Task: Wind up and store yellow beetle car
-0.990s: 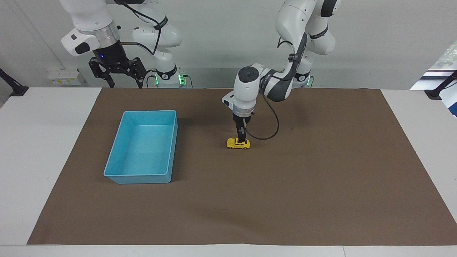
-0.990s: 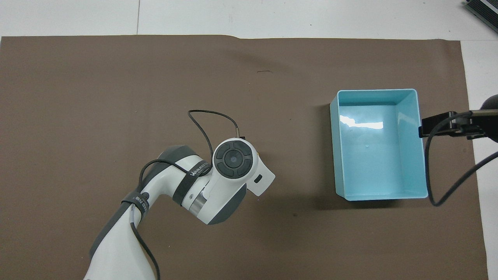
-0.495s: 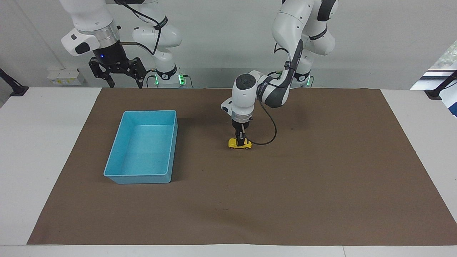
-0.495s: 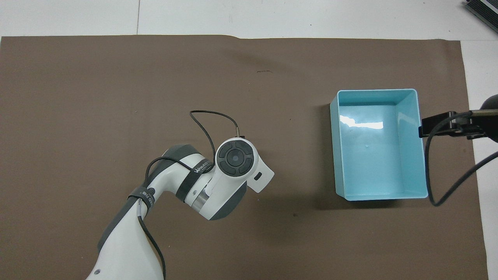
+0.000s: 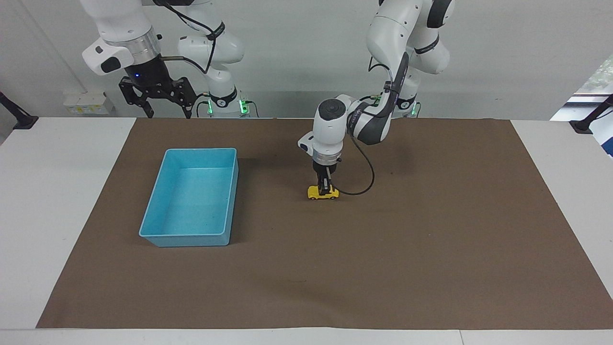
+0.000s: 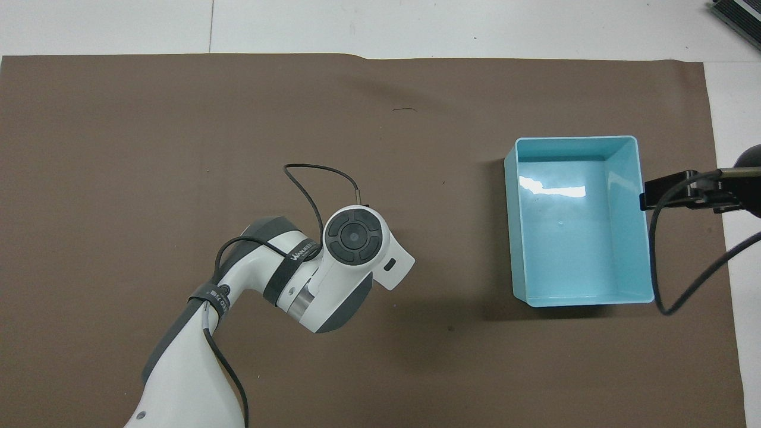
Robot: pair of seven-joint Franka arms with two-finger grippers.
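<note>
The left gripper [image 5: 326, 188] is clenched on the yellow beetle car [image 5: 323, 193], which sits on the brown mat [image 5: 431, 230] beside the blue bin [image 5: 191, 197]. The right gripper [image 5: 163, 109] waits released, raised near the robots' bases.

From overhead I cannot see the yellow beetle car [image 5: 323, 193]: the left arm's wrist [image 6: 352, 238] covers it entirely, along with the left gripper [image 5: 326, 188]. In the facing view the fingers hide the car's roof. The right gripper [image 5: 160, 100] is cut off overhead by the frame edge; only a dark tip [image 6: 684, 189] shows over the blue bin's rim [image 6: 641, 226].
</note>
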